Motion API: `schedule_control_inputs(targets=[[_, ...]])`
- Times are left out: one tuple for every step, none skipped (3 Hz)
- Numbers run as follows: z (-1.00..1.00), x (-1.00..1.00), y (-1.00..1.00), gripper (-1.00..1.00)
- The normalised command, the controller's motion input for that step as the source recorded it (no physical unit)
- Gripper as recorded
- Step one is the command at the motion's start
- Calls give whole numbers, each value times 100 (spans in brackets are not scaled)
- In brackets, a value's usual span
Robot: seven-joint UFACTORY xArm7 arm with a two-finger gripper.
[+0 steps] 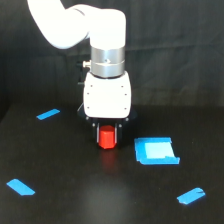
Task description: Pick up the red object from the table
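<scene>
The gripper (107, 135) points straight down with the red object (106, 139) between its dark fingers, which sit close on both sides. The block's top shows below the white body. It is hard to tell if the block touches the table (60, 165). A blue patch (155, 151) lies just right.

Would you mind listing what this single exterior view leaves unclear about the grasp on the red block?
- Pincer contact: the dark fingers flank the red block, but blur hides whether they press on it.
- Block versus table: the glossy black surface and blur hide whether it rests there or is lifted.
- Arm: cut off by the top edge.
</scene>
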Motion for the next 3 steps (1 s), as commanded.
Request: schedule_control_inputs(targets=[[90, -13, -29, -98], [100, 11, -18, -98], [92, 14, -21, -100]])
